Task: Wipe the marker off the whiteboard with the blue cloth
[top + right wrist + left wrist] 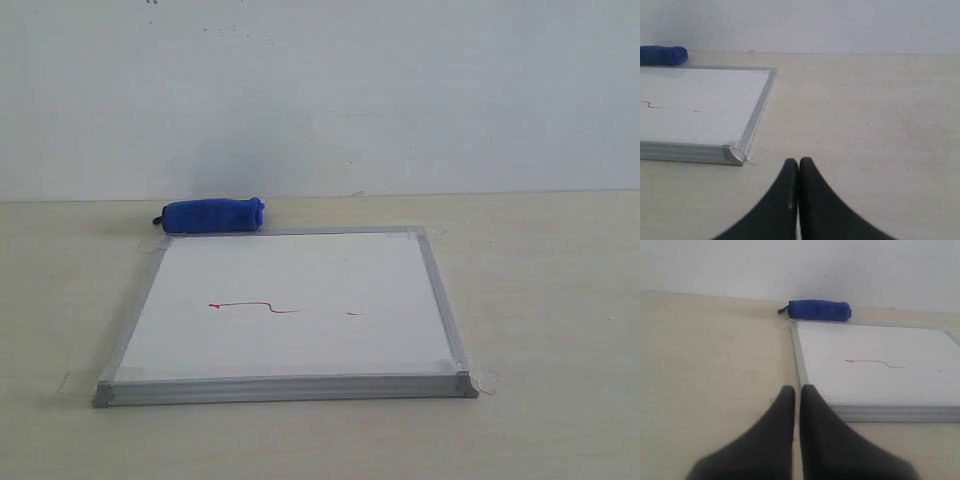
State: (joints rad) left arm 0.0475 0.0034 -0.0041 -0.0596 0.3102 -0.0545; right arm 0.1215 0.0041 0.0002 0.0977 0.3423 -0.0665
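1. Left wrist view: the left gripper (pixel 797 389) is closed on nothing, over the table (pixel 715 365) just off a near corner of the board (pixel 880 345).
2. Beside the other near corner, the right gripper (pixel 798 161) has its fingers together, empty.
3. The marker (pixel 255 306), a red wavy line and short dash, crosses mid-board.
4. The cloth (pixel 212 215) lies rolled just behind the board's far left corner.

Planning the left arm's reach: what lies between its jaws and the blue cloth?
In the left wrist view, only the frame edge of the whiteboard and bare table lie before the blue cloth.
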